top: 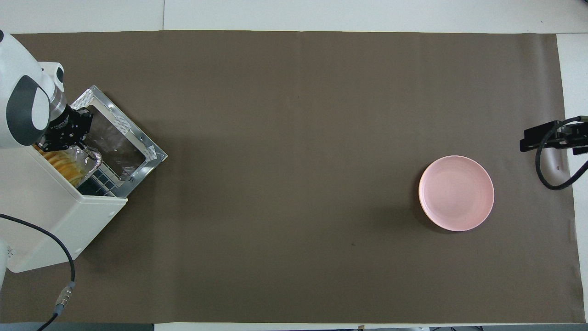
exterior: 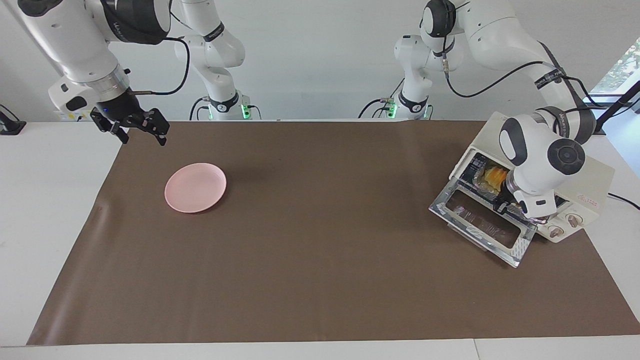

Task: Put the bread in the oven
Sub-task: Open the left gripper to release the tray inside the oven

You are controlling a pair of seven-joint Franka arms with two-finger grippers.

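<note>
Oven [exterior: 585,182] at the left arm's end of the table, on the brown mat [exterior: 320,280], door [exterior: 482,222] dropped open and lying flat in front of it. Bread [exterior: 492,177] sits inside the oven cavity on a foil tray [top: 89,158], just past the door hinge; golden ridged slices show through the opening in both views. Left gripper [exterior: 510,206] is down at the oven mouth, over the inner edge of the door and right beside the tray; its fingers are closed, but wrist body hides them, so cannot tell whether they touch the tray. Pink plate [exterior: 195,187] lies bare on the mat toward the right arm's end, well apart from the oven. Right gripper [exterior: 142,131] hangs in the air over the mat's edge near the plate, fingers spread, holding nothing; that arm waits.
</note>
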